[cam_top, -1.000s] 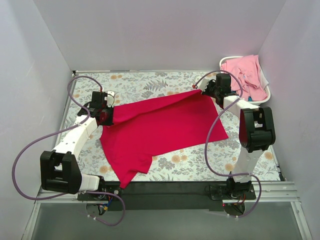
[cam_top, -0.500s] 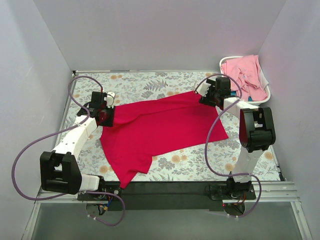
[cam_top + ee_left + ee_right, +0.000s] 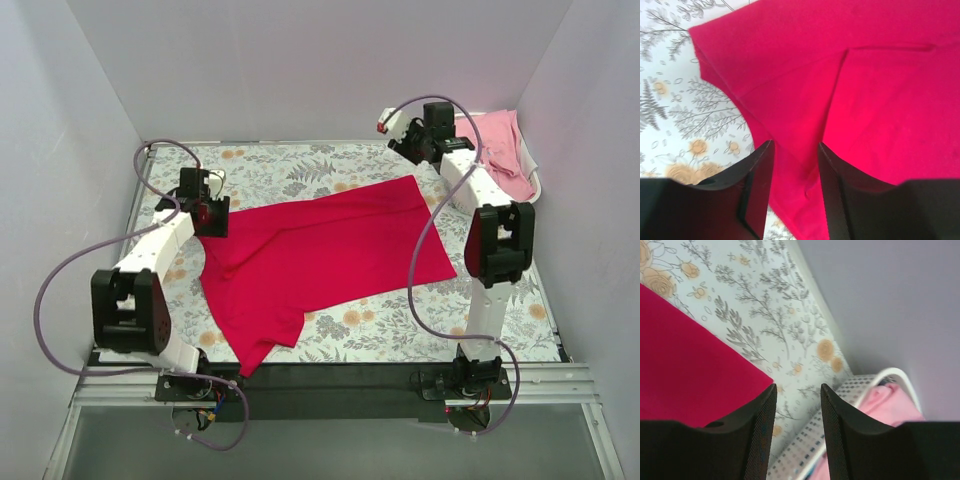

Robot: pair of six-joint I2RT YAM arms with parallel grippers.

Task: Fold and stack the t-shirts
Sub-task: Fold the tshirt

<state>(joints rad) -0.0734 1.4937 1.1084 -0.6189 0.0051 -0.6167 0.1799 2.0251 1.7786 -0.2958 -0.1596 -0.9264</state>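
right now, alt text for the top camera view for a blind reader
A crimson t-shirt lies spread on a floral table. The left gripper is at its left edge; the right gripper is clear of its far corner, beside a white basket holding pink t-shirts.

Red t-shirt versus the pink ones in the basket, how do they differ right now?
Colour: the red t-shirt is bright crimson, the pink t-shirts pale. Pose: the red t-shirt lies spread fairly flat, one part folded over, while the pink t-shirts sit bunched in a heap. Place: the red t-shirt is on the floral table, the pink t-shirts in the white basket. Both are plain soft cloth.
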